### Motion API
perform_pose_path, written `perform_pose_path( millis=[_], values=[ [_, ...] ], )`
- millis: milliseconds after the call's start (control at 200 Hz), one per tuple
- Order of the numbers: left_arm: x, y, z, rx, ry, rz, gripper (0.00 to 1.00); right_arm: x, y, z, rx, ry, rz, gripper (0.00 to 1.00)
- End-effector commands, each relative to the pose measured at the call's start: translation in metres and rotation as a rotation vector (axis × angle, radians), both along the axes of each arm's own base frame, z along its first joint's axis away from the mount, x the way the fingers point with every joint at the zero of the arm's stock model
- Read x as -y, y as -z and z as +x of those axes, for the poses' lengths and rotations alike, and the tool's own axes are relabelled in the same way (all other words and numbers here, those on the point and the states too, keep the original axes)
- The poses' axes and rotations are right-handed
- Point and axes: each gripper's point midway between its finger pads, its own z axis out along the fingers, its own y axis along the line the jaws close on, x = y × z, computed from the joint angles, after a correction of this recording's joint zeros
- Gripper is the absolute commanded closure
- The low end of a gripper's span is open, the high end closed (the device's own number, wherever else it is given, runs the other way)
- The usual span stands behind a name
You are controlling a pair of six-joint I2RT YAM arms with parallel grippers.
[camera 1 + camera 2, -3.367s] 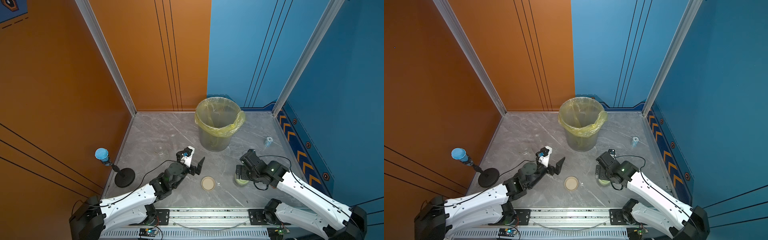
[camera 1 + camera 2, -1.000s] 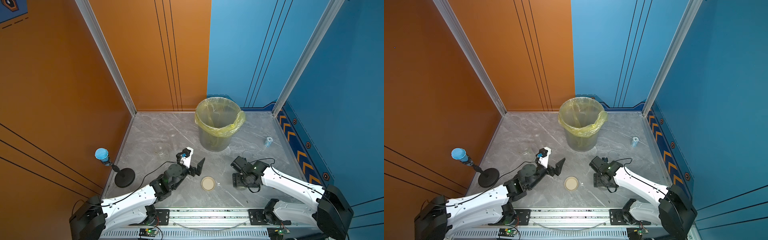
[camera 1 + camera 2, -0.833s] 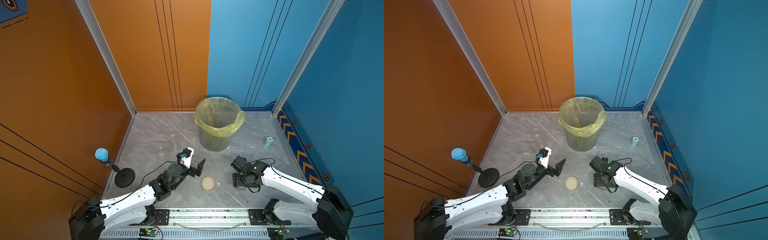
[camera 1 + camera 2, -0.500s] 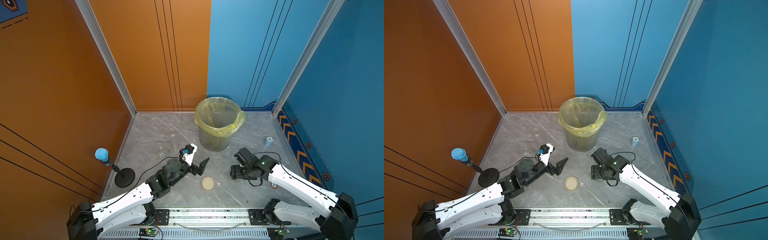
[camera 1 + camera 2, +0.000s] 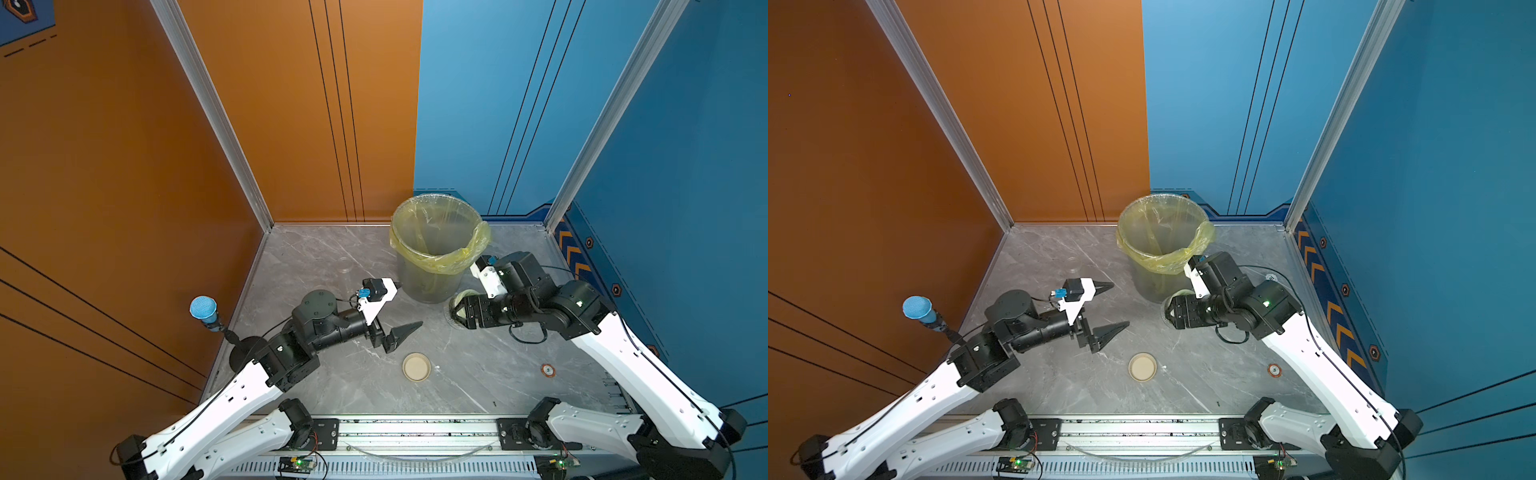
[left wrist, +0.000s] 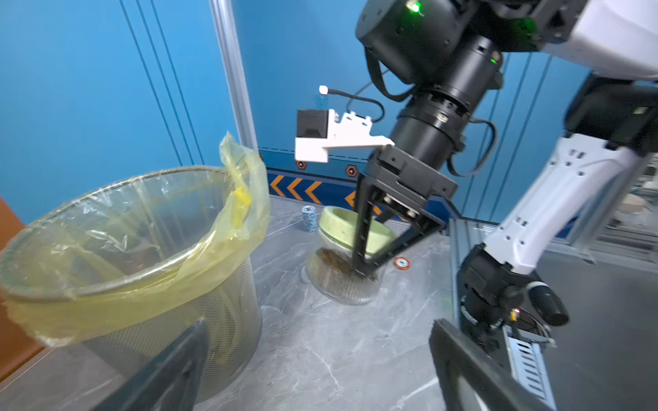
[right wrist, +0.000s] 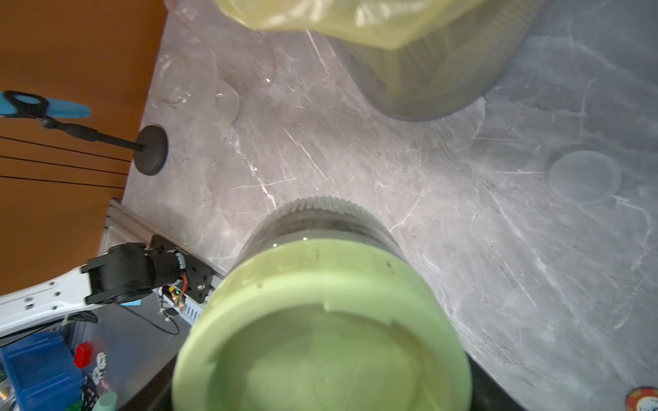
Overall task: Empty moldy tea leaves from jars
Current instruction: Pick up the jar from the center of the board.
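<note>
1. Grey mesh bin [image 5: 428,286] with yellow bag [image 5: 478,241] stands at the back of the worktop [image 5: 332,386]. The bag folds over the rim on the right arm's side.
2. Around the bin:
   - beige lid [image 5: 416,367] flat in front of it, between the 2 arms
   - red chip [image 5: 547,370] flat, further out on the right arm's side
   - blue chip stack [image 6: 308,219] beyond the held jar
   - translucent lid [image 7: 584,176] flat near the bin's base
   - mic [image 5: 203,308] well apart, by the orange wall [image 5: 124,166]
3. Clear jar [image 7: 203,96] stands upright with no lid on the bin's left-arm side. A 2nd clear shape [image 7: 249,57] just beside it is too faint to be sure.
4. Right tool [image 5: 459,309] is pinching the short jar [image 6: 338,281] across its body, held up beside the bin. The jar is tilted, pale green lid [image 6: 341,227] on. Its base is clear of the worktop. The arm hides most of it in both top views.
5. Tea leaves [image 6: 331,258]: dark heap inside that jar, between the tool's fingers.
6. Left tool [image 5: 399,307] is spread wide and empty, high above the worktop opposite the jar. 1 fingertip is just beside the bin wall.
7. Counts: 1 bin, 2 tools, 2 jars sure, 2 loose lids, 1 heap.
</note>
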Motion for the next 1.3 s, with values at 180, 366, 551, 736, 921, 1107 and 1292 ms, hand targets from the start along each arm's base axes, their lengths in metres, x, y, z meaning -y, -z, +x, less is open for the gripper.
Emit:
perform_pose_path(
  millis=[180,366,551,736,921,1107,1292],
  values=[
    [-0.005,-0.04,0.017,0.047,0.143,-0.065,0.02,-0.03,-0.062,0.022,0.079,-0.121,0.125,0.48],
    [0.009,-0.065,0.044,0.078,0.177,-0.064,0.02,-0.055,-0.103,0.053,0.133,-0.154,0.218,0.49],
    [0.02,-0.072,0.06,0.054,0.245,-0.061,0.02,-0.074,-0.12,0.069,0.137,-0.197,0.273,0.51],
    [0.024,-0.066,0.073,0.067,0.249,-0.054,0.02,-0.082,-0.135,0.074,0.148,-0.225,0.322,0.52],
    [0.026,-0.058,0.087,0.069,0.242,-0.031,0.02,-0.089,-0.144,0.073,0.145,-0.256,0.356,0.53],
    [0.031,-0.05,0.1,0.068,0.242,-0.008,0.02,-0.092,-0.146,0.073,0.14,-0.27,0.369,0.54],
    [0.033,-0.046,0.111,0.075,0.23,0.005,0.03,-0.096,-0.149,0.073,0.139,-0.28,0.381,0.54]
  ],
)
